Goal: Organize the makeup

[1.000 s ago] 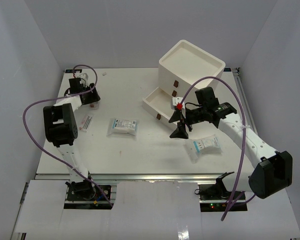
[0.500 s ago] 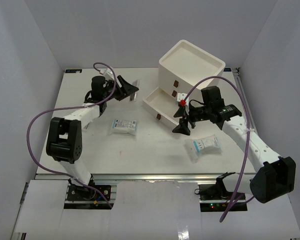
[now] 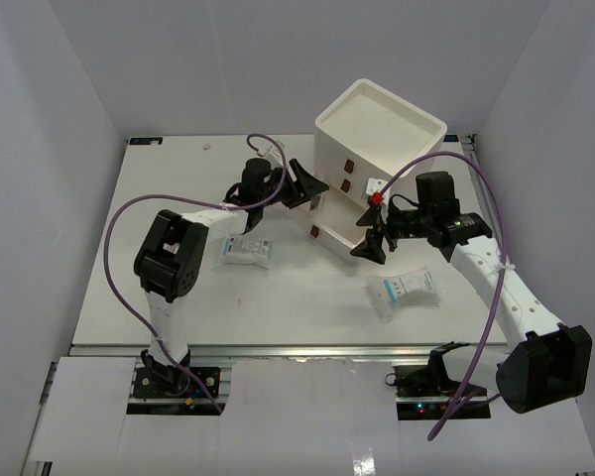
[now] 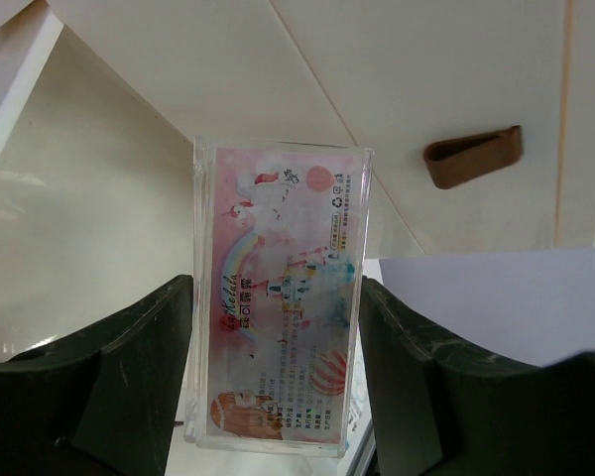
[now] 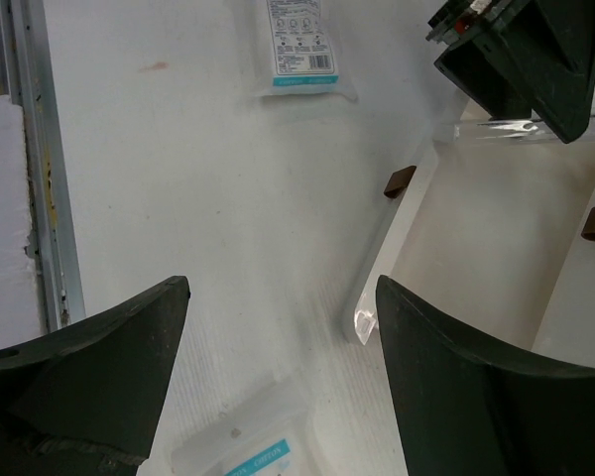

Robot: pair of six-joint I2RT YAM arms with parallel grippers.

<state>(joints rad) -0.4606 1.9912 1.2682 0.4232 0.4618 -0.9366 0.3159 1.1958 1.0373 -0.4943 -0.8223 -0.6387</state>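
- White table (image 3: 178, 307), pale walls on three sides. The three-drawer box (image 3: 382, 124) sits far right of centre.
- Your left gripper (image 3: 312, 190) is clamped on a pink-printed clear case (image 4: 278, 327), gripped by its long edges. It's up at the box front, over the pulled-out bottom drawer (image 5: 476, 258).
- Step in hand, as I read it: get the case into that drawer.
- Clear the drawer's side wall and get over the floor before you let go.
- Lower first. The case looks rigid and will likely skid or bounce if released high. Tip it flat so it doesn't end up propped on a wall.
- Mind the brown knob (image 4: 473, 156) of the drawer above; it's close to the fingers.
- Your right gripper (image 3: 369, 243) has its jaws wide with nothing in them, hovering at the drawer's front corner. Keep it out of the left arm's way.
- The drawer floor that shows in the right wrist view is bare. The upper two drawers are shut, contents hidden.
- One white packet (image 3: 245, 250) and a second packet (image 3: 407, 290) lie out on the table.
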